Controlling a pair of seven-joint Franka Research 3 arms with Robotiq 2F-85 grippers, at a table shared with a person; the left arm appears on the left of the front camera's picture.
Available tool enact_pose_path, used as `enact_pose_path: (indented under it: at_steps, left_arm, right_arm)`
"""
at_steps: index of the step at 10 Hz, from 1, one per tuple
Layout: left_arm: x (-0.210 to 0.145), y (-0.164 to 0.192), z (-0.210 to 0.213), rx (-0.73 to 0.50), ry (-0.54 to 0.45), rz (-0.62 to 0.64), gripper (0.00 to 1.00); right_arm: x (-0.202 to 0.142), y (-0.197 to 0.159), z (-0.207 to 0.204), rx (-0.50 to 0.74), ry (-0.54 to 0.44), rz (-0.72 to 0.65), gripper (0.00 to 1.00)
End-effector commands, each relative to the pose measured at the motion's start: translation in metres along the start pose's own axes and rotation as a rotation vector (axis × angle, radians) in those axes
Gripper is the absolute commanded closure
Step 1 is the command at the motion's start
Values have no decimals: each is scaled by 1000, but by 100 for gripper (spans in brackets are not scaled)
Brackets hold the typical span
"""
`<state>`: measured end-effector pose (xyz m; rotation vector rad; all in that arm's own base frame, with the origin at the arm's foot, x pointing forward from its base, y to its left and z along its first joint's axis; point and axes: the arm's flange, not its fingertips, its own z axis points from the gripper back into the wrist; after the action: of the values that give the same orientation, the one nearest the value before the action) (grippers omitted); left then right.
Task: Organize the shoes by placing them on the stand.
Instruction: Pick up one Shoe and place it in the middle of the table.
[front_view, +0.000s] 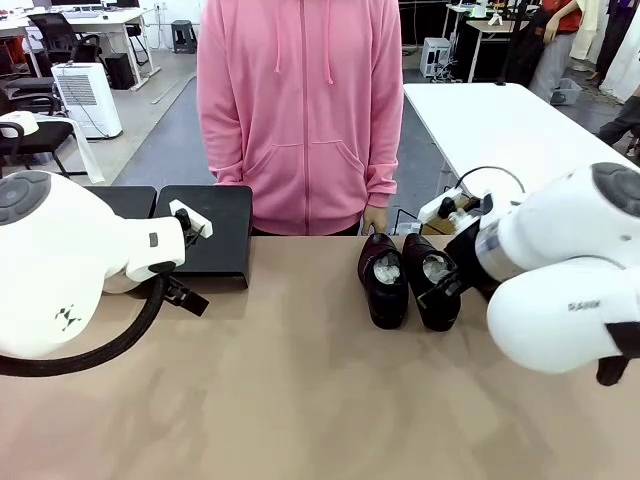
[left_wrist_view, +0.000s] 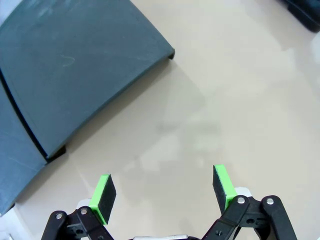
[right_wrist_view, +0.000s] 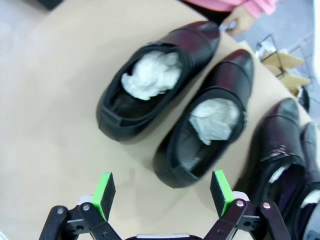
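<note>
Shoes: 4 counted in the right wrist view, all glossy black leather, smooth, w/ rounded toes, each w/ a wad of crumpled white paper in the opening. First shoe (right_wrist_view: 160, 75) & second shoe (right_wrist_view: 212, 125) lie side by side on the tan table (right_wrist_view: 55, 115), nearly touching. Their long axes are parallel, toes at approx 1–2 o'clock toward the person's hand (right_wrist_view: 242, 20), heels toward the camera. Third shoe (right_wrist_view: 277, 145) & fourth shoe (right_wrist_view: 312, 155) sit at 3–4 o'clock, cut by the frame edge, toes up-frame; can't tell what they rest on.

Front view: 2 of the shoes at approx 1 o'clock from table centre, long axis running near–far, toes at 12 toward the person in a pink hoodie (front_view: 300, 100), heels at 6. Stand (front_view: 205, 235) is at approx 10 o'clock, well apart from them. It's low, flat, matte black w/ rounded corners: 2 panels w/ a thin seam btwn. Faint scuffs show on top in the left wrist view.

Left gripper (left_wrist_view: 163, 192): jaws wide apart, nothing btwn the green pads (left_wrist_view: 103, 197), over bare table, stand corner at 10–11 o'clock. Right gripper (right_wrist_view: 161, 190): jaws spread too, nothing held, over the table by the second shoe's heel, which is just ahead of the jaws
</note>
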<state>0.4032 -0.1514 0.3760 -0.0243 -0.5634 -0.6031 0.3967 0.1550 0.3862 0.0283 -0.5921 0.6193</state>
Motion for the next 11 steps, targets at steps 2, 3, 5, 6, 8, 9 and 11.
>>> enact_pose_path:
  at_steps: [2, 3, 5, 6, 8, 9, 11]
  left_arm:
    - [15, 38, 66, -104, -14, 45, 0]
    - [16, 56, 88, -216, -52, 96, 0]
    - [9, 93, 127, -311, -154, 164, 0]
    - [1, 107, 141, -353, -192, 178, 0]
    - [-18, 123, 163, -345, -247, 223, 0]
    - [-26, 128, 173, -333, -282, 239, 0]
    - [-28, 131, 174, -349, -276, 244, 0]
  right_arm:
    - [1, -64, 80, -17, -71, -155, 0]
    - [-5, -82, 95, 12, -91, -190, 0]
    - [-26, -121, 111, 129, -76, -255, 0]
    - [-40, -138, 119, 182, -97, -293, 0]
    - [-63, -162, 131, 205, -112, -342, 0]
    - [-72, -169, 136, 202, -109, -361, 0]
    - [-79, -174, 138, 208, -106, -373, 0]
